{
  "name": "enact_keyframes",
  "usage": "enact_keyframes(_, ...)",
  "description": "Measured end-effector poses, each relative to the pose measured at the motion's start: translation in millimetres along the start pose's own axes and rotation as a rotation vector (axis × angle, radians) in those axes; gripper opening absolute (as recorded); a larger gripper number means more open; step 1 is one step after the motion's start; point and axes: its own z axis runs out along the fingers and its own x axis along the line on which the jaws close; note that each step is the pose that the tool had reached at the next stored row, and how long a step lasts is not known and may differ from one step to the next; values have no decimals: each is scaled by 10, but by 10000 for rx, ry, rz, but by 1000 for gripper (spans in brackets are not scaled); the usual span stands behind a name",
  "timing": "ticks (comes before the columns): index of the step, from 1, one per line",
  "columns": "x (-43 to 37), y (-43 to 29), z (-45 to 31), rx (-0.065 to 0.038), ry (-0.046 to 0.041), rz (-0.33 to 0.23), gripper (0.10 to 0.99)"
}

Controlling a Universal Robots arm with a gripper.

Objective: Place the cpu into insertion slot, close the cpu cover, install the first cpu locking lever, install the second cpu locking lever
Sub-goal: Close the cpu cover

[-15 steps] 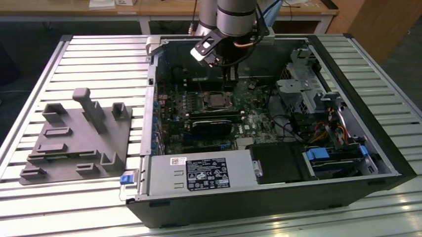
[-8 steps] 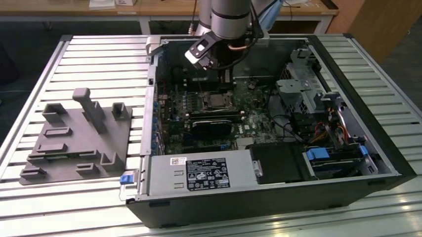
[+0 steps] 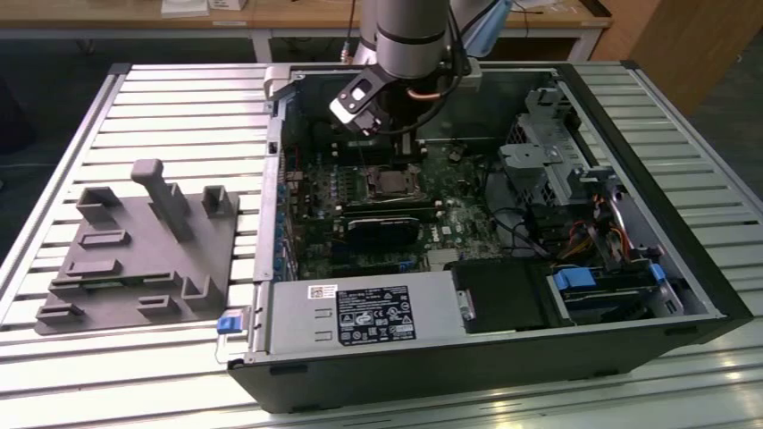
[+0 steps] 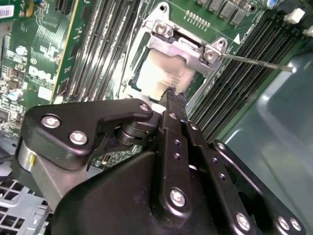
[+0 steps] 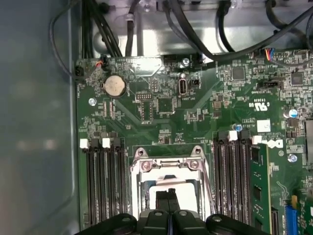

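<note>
In the exterior view the arm (image 3: 412, 31) was seen as a silvery-grey cylinder ringed by a darker band. A black-and-white block (image 3: 357, 100) was fixed at seven o'clock from it, and an orange cable (image 3: 420, 92) was looped at six o'clock. In the second wrist view the gripper (image 4: 175, 96) was made up of matte black linkage plates fastened with silver socket-head screws (image 4: 177, 197). Its fingertips (image 4: 169, 95) were ribbed, and a yellow mark (image 4: 30, 159) was carried on a grey cylindrical part.
</note>
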Motion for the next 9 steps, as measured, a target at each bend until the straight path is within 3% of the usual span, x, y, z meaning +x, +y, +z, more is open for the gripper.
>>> enact_keyframes(9, -36, -66, 44, 0, 12, -4, 106)
